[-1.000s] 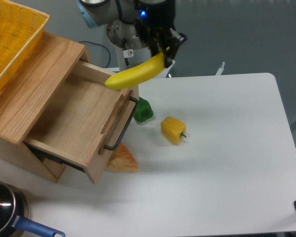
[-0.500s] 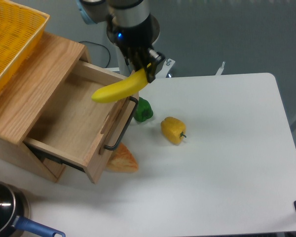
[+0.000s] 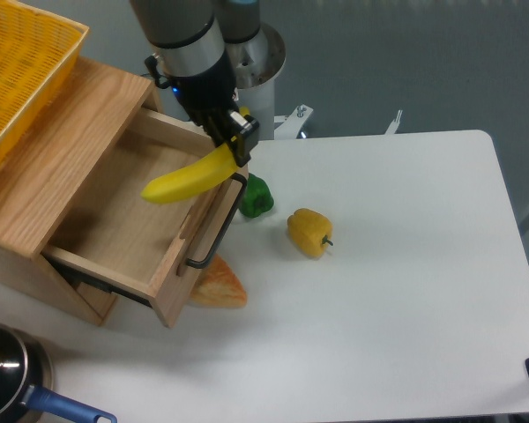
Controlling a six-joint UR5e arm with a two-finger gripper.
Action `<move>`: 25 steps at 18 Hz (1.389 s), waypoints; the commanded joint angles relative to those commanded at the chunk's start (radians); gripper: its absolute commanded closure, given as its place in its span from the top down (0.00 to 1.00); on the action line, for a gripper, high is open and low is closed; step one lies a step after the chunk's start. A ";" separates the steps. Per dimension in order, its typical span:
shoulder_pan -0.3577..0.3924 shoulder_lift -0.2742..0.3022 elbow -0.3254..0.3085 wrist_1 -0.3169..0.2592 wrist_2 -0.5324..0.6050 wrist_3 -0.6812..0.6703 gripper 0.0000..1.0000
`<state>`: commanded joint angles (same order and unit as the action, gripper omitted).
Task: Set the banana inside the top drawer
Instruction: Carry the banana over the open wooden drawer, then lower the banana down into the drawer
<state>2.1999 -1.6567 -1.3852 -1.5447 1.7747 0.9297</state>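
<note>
Banana (image 3: 187,177) and gripper (image 3: 233,141) have shifted left since a second ago; the banana is now hanging mostly over the open drawer (image 3: 132,211) instead of over its front rail.

Gripper is clamping tight on the banana's right end, so the fruit is hanging in the air, tilting down to the left, not touching the drawer floor. Counting what's showing: one banana, one open drawer with one black bar handle (image 3: 217,226), one green pepper (image 3: 257,196) beside the drawer front, one yellow pepper (image 3: 309,232) further right on the white table (image 3: 406,291), one orange wedge (image 3: 219,285) partly under the drawer, one yellow basket (image 3: 18,70) sitting on the cabinet, one pan (image 3: 13,374) at bottom left.
</note>
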 joint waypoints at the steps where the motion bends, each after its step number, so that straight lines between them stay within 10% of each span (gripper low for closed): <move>1: -0.015 -0.003 -0.002 0.000 0.009 -0.014 0.17; 25: -0.166 -0.097 -0.003 0.031 0.120 -0.193 0.17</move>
<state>2.0341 -1.7533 -1.3883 -1.5141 1.8944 0.7363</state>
